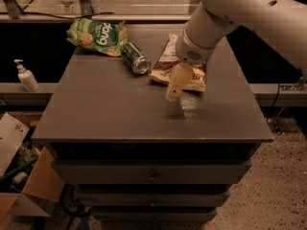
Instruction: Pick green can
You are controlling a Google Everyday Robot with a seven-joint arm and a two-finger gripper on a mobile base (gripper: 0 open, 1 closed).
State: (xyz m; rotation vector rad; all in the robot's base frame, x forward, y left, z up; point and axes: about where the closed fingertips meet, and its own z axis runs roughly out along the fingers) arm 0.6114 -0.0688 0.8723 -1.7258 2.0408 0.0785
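Note:
The green can [135, 57] lies on its side on the grey cabinet top [110, 104], at the back left of centre, its silver end facing the front right. It lies just to the right of a bright-green snack bag [97, 36]. My gripper [173, 93] hangs from the white arm [211, 20], pointing down just above the cabinet top. It is to the right of the can and nearer the front, well apart from it. It holds nothing that I can see.
A brown-and-white snack bag [181, 67] lies right behind the gripper. A soap dispenser [26, 75] stands on a ledge to the left. Cardboard boxes [19, 176] sit on the floor at the lower left. Drawers [151, 171] front the cabinet.

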